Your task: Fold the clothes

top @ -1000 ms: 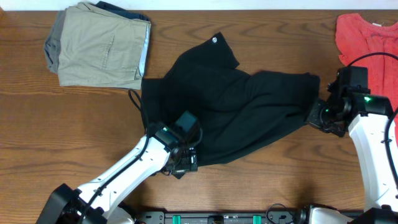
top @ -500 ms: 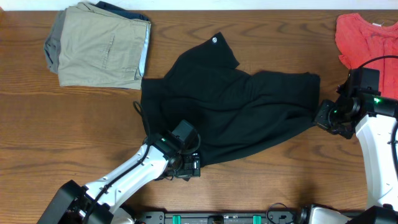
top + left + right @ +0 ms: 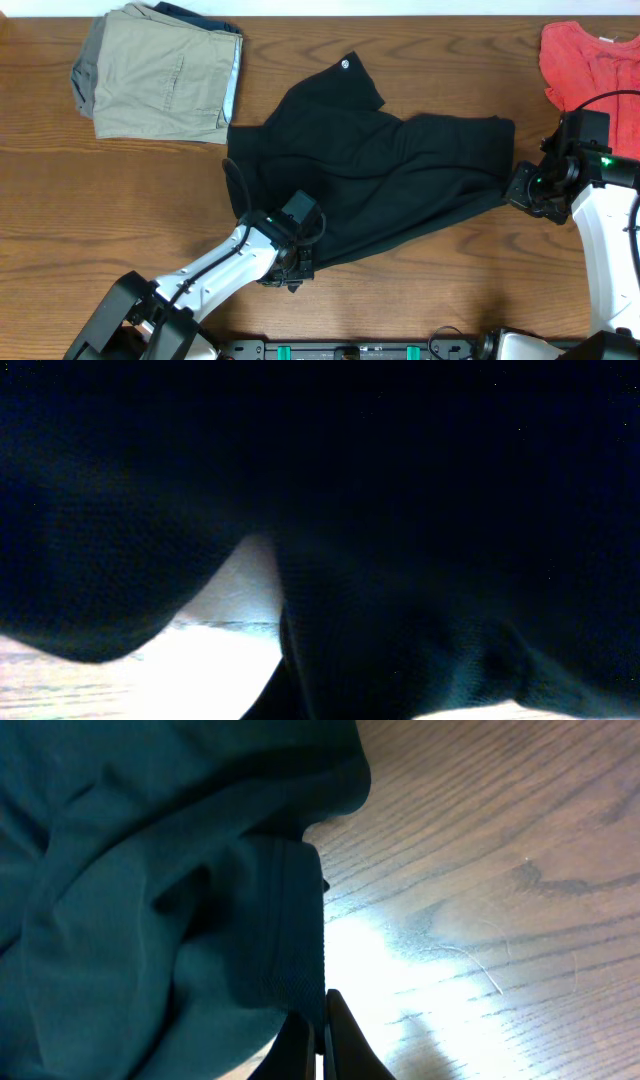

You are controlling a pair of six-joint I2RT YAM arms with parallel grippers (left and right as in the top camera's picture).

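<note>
Clothes (image 3: 370, 170) of black cloth are spread out in the middle of the brown worktop (image 3: 120, 200). A small white round logo (image 3: 346, 66) is seen at their 12 o'clock edge. The left hand (image 3: 297, 275) is closed tight on the cloth's edge at 7 o'clock, and its own camera is filled with dark cloth. The right hand (image 3: 512, 188) is pinched shut on the hem at the 3 o'clock end, with its fingers pressed together. A folded khaki garment (image 3: 160, 75) is seen at 10 o'clock, near the clothes. A red top (image 3: 590, 60) is seen at 2 o'clock, well apart from them.
</note>
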